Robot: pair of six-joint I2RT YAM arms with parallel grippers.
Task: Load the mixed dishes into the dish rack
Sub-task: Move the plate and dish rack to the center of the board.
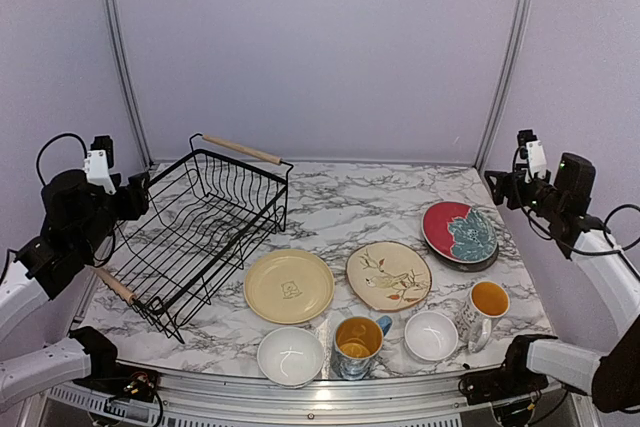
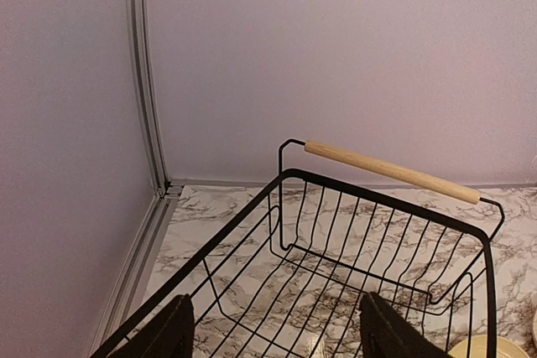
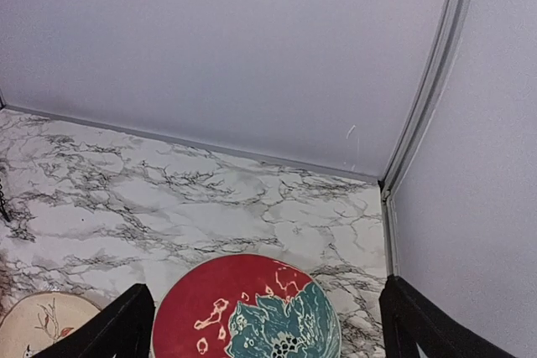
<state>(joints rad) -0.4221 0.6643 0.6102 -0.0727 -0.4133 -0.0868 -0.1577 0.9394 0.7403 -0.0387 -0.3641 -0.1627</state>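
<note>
Black wire dish rack [image 1: 205, 232] at 9 o'clock, nothing loaded — left gripper [image 2: 273, 337] + right gripper [image 3: 264, 324] spread wide, holding zip. Prob best: pinch pale yellow plate [image 1: 288, 286] by rim, slot upright.

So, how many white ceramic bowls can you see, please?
2. One white ceramic bowl lies nearer than the pale yellow round plate; the other bowl sits between the yellow-lined mugs.
</note>
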